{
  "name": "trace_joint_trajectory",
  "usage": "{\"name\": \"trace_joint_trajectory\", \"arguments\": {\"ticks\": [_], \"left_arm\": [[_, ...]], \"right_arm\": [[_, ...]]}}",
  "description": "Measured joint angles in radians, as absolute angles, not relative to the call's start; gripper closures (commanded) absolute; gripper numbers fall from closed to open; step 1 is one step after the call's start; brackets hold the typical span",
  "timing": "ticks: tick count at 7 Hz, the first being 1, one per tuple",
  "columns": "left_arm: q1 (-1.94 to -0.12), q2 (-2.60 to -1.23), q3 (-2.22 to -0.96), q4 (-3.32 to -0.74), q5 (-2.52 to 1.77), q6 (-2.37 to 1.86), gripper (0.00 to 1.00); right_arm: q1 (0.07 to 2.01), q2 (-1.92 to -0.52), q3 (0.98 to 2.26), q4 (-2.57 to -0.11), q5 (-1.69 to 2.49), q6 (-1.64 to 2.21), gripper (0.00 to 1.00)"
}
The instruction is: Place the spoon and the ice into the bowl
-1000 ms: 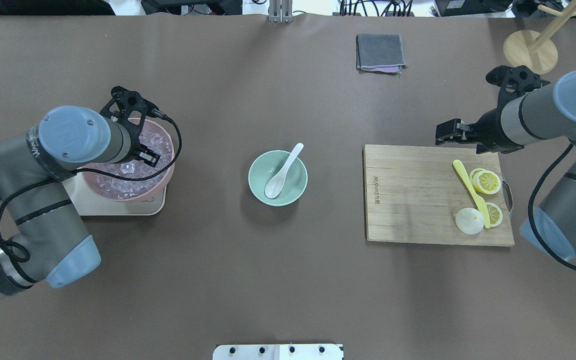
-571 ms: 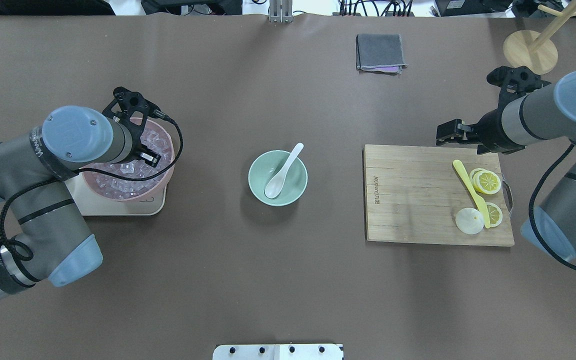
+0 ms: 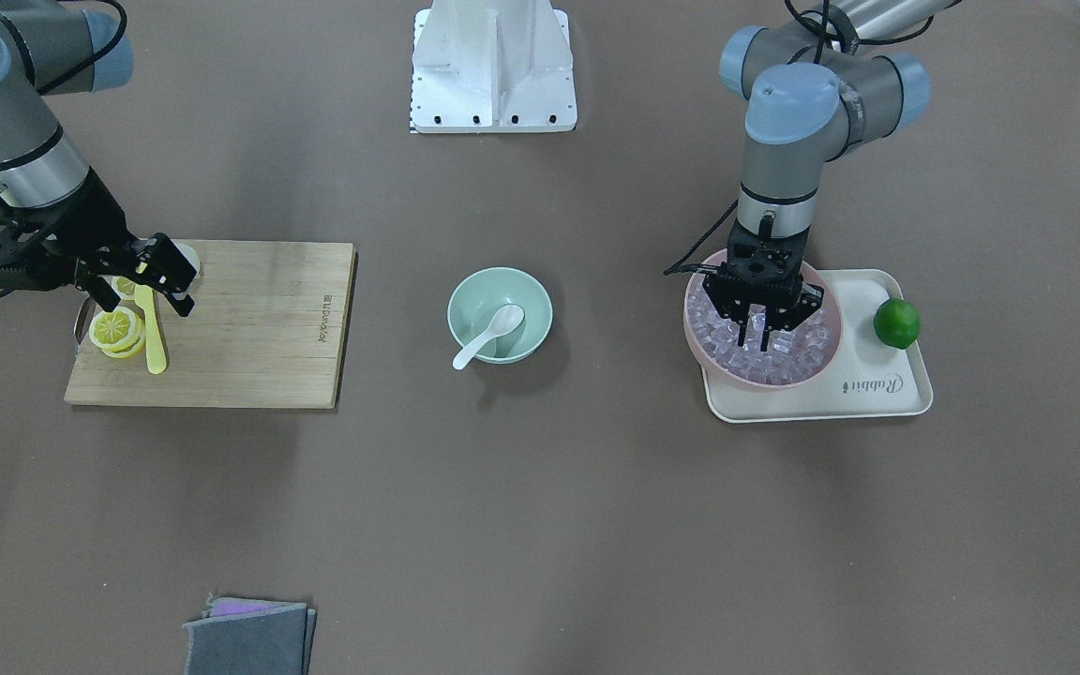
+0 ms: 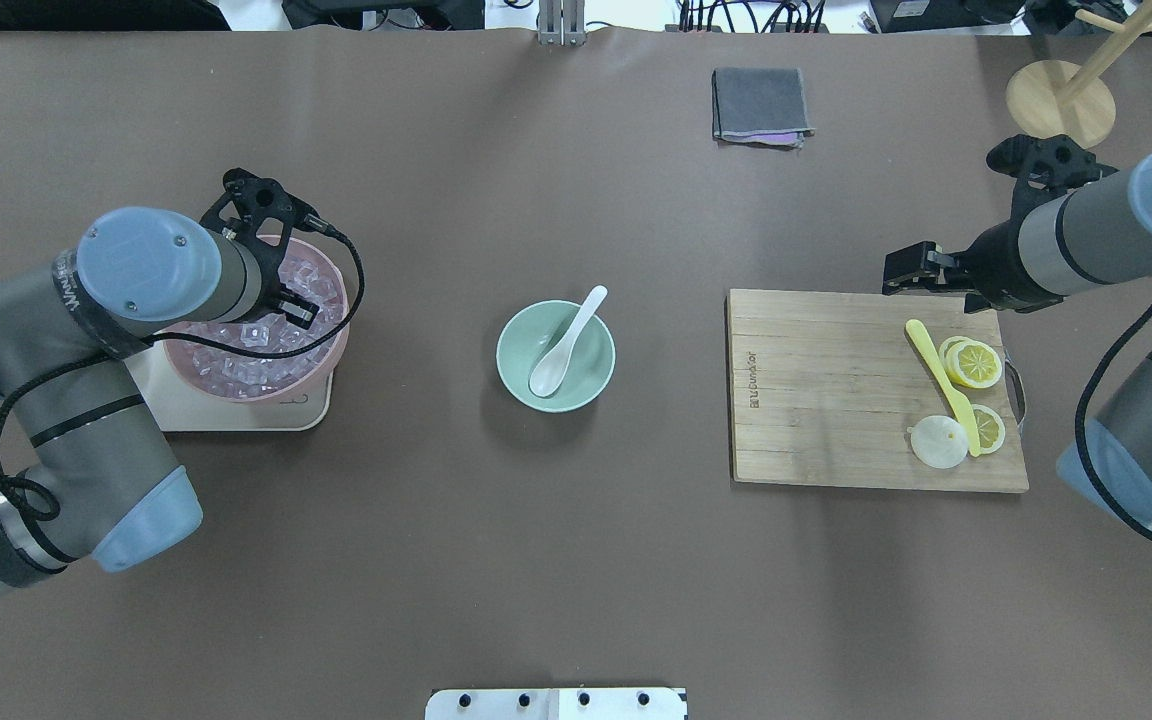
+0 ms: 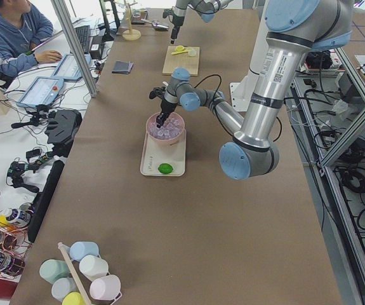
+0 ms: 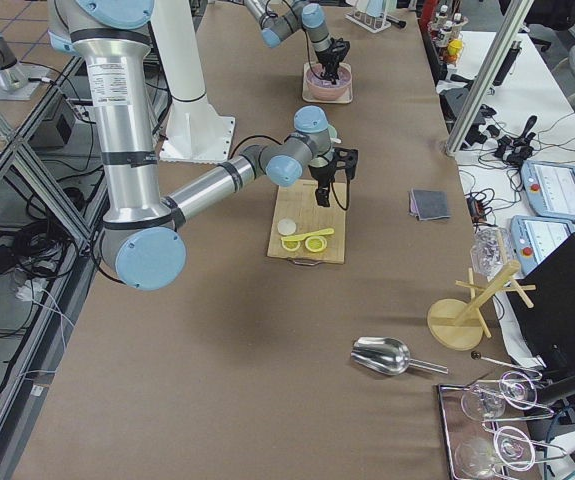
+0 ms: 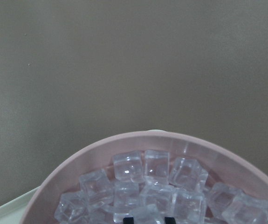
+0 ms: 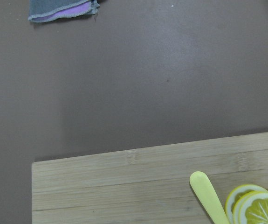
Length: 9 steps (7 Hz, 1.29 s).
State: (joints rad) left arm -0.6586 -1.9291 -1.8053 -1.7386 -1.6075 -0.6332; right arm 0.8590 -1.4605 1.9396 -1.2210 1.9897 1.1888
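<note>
The white spoon (image 4: 566, 345) lies in the mint-green bowl (image 4: 508, 352) at the table's middle, scoop down and handle over the far rim; both also show in the front-facing view, spoon (image 3: 488, 337) and bowl (image 3: 465, 298). My left gripper (image 3: 756, 339) reaches down into the pink bowl (image 3: 701, 349) full of ice cubes (image 7: 129, 165). In the left wrist view its two fingertips (image 7: 129, 218) stand close on either side of one ice cube. My right gripper (image 4: 904, 270) hangs open and empty over the far edge of the cutting board (image 4: 816, 400).
The pink bowl stands on a cream tray (image 3: 887, 389) with a lime (image 3: 896, 323). A yellow plastic knife (image 4: 936, 365) and lemon slices (image 4: 976, 362) lie on the board. A grey cloth (image 4: 761, 103) and a wooden stand (image 4: 1061, 100) are at the far side.
My left gripper closed around an ice cube in the pink bowl. My right arm drifted a little to the right. Spoon and bowl have not moved.
</note>
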Motion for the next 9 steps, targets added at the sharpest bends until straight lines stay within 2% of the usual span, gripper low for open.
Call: {"name": "trace_joint_trajectory", "arguments": {"ticks": [4, 6, 8, 9], "left_arm": [[-0.686, -1.959, -1.906, -1.726, -1.622, -0.67, 1.0], [-0.606, -2.076, -1.869, -1.706, -1.623, -0.852, 1.0], [-0.517, -2.248, -1.78, -1.631, -1.62, -1.026, 1.0], [-0.482, -2.298, -1.745, -1.613, -1.616, -1.07, 0.03]], "right_arm": [[0.905, -1.496, 1.956, -1.221, 2.037, 1.129, 0.0], [0.934, -1.516, 1.954, -1.221, 2.064, 1.068, 0.0], [0.984, -1.541, 1.95, -1.222, 2.11, 0.988, 0.0], [1.005, -1.55, 1.949, -1.222, 2.128, 0.961, 0.0]]}}
